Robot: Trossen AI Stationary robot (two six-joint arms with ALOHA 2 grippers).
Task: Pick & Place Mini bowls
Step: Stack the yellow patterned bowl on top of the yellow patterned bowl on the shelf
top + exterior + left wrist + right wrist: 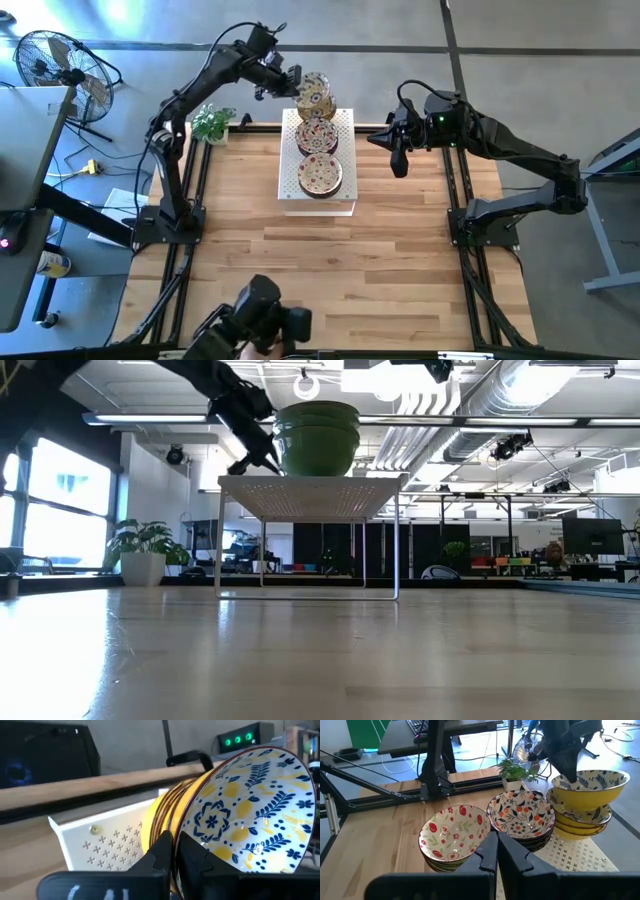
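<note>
— Wood table [340, 260], with a white perforated stand [345, 125] set at the middle of its far edge; that is your workspace, operator. Where are your bowls?

— You have three stacks in a row on the stand. The near stack [320, 176] sits by the stand's near edge, topped by a red-and-green fruit pattern. The middle stack [318, 136] shows orange flowers. The far stack [314, 97], yellow outside and blue-leaf inside, sits at the stand's far edge.

— And your left gripper [283, 80]?

— It is at the far stack. In the left wrist view its fingers [192, 855] are pinched nearly together on the rim of the top bowl [245, 810], one inside, one outside, and the bowl is tilted up against the ones below it.

— Your right gripper [399, 160]?

— It hangs off the stand's right edge, well apart from the stacks, fingers pressed together on nothing. A potted plant [212, 122] stands at the table's far left corner.
</note>
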